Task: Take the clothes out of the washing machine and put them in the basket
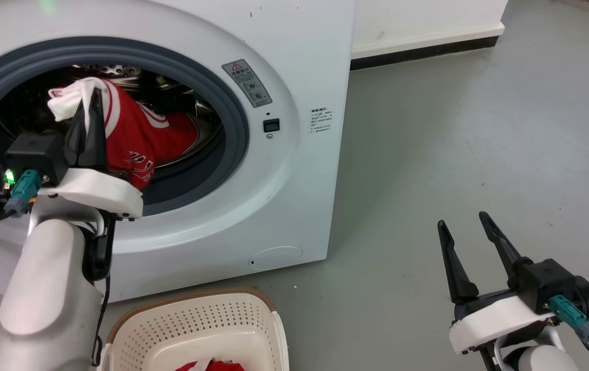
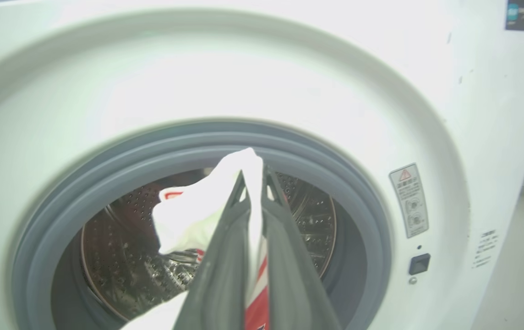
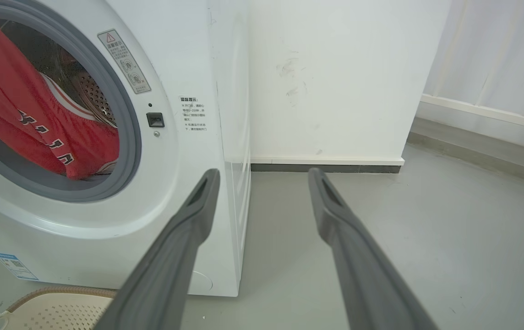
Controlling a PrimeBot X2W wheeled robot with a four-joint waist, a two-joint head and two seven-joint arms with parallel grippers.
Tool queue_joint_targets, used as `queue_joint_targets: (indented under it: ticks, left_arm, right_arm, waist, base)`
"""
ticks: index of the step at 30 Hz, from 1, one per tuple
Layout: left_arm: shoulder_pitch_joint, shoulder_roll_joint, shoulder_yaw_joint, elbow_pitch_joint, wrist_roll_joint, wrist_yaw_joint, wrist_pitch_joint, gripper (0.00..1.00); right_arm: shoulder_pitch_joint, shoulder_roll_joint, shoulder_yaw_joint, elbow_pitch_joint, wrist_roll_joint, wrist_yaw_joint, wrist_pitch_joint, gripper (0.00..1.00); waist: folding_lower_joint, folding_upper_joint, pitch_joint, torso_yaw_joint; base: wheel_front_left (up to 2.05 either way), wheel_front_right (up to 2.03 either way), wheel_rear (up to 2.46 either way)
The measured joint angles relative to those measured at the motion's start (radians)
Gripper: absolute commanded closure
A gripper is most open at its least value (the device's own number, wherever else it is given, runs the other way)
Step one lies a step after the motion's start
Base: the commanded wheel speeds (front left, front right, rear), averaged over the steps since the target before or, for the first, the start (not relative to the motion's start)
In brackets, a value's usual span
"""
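Head view, washing machine (image 1: 294,77): a white front-loader with a grey-rimmed round porthole standing open and a perforated steel drum behind it.
Head view, jersey (image 1: 140,139): red with white trim and white lettering. It hangs in the porthole, its lower end drooping over the grey rim.
Head view, left claw (image 1: 91,98): it is at the porthole's left side, its fingers pinched together on the jersey's white upper edge, with white cloth bunched above the tips.
Head view, basket (image 1: 274,319): cream, perforated and brown-rimmed, it sits on the floor in front of the machine, below the porthole. A bit of red cloth (image 1: 212,366) lies inside.
Head view, right claw (image 1: 462,220): its fingers are spread wide with nothing between them, over the grey floor (image 1: 454,129), well apart from the machine and the basket.
Left wrist view, left claw (image 2: 255,176): the two fingers are nearly closed, and a white fold of the jersey (image 2: 188,215) runs up between them and spills out to the left.
Left wrist view, drum (image 2: 120,256): shiny and perforated, it lies behind the held cloth.
Right wrist view, right claw (image 3: 263,176): its fingers are wide apart, framing bare floor and a white wall (image 3: 335,82).
Right wrist view, jersey (image 3: 24,123): it hangs in the porthole at the upper left, far from these fingers.
Right wrist view, basket (image 3: 51,307): one corner shows at the lower left, just beside the left finger.
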Motion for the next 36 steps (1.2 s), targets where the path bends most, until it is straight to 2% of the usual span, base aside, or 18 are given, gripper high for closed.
queue_joint_targets:
  ticks: [12, 22, 28, 33, 36]
  left_arm:
    - [0.173, 0.006, -0.027, -0.558, 0.039, 0.087, 0.129, 1.0]
    - [0.282, -0.012, -0.068, -0.839, 0.05, 0.128, 0.2, 1.0]
    - [0.381, -0.031, -0.07, -0.842, 0.01, 0.157, 0.242, 1.0]
    - [0.476, -0.067, -0.088, -0.722, -0.05, 0.164, 0.253, 1.0]
    - [0.516, -0.091, -0.107, -0.621, -0.087, 0.149, 0.253, 1.0]
  right_arm:
    - [0.002, 0.0, -0.019, -0.018, 0.002, 0.0, 0.003, 0.0]
    - [-0.011, 0.0, -0.018, -0.019, 0.002, 0.0, 0.002, 0.0]
    - [-0.022, 0.0, -0.007, -0.018, 0.002, 0.0, 0.002, 0.0]
    - [-0.029, 0.0, -0.001, -0.014, 0.007, 0.0, -0.002, 0.0]
    - [-0.042, 0.0, 0.004, -0.012, 0.008, 0.0, -0.006, 0.0]
  waist:
    - [0.0003, 0.0, 0.028, 0.041]
    - [0.0003, 0.0, 0.054, 0.065]
    - [0.0003, 0.0, 0.079, 0.067]
    - [0.0003, 0.0, 0.103, 0.063]
    - [0.0003, 0.0, 0.118, 0.059]
  base:
    - [0.0, 0.0, 0.0]
    - [0.0, 0.0, 0.0]
    - [0.0, 0.0, 0.0]
    - [0.0, 0.0, 0.0]
    - [0.0, 0.0, 0.0]
